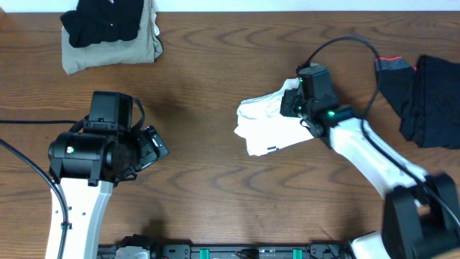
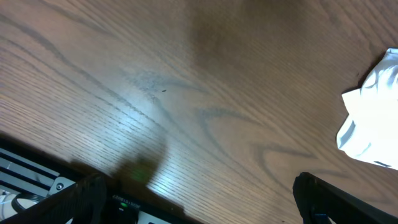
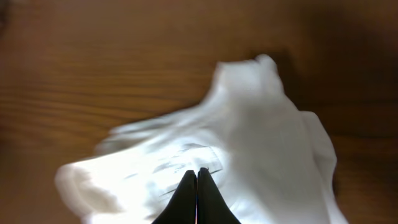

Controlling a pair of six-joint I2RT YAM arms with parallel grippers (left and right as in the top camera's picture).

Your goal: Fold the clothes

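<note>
Partly done, by the look of it: seemingly folded khaki-and-black stack (image 1: 111, 32) at 10 o'clock, white shirt (image 1: 269, 126) bunched and unfolded just right of centre, black garments (image 1: 424, 93) heaped at 3 o'clock. Right gripper (image 3: 196, 177) pressed together over the shirt, pinch impossible to tell; left gripper (image 1: 157, 146) spread wide, well apart at 8 o'clock

The left arm (image 1: 79, 201) stands folded over its base at the near left, and the left gripper (image 1: 154, 146) points down with jaws spread wide. The right arm (image 1: 366, 147) reaches diagonally from the near right toward centre, wrist pitched down. The right gripper (image 3: 197, 179) has its fingers pressed together, possibly pinching something, but the blur prevents confirmation.
</note>
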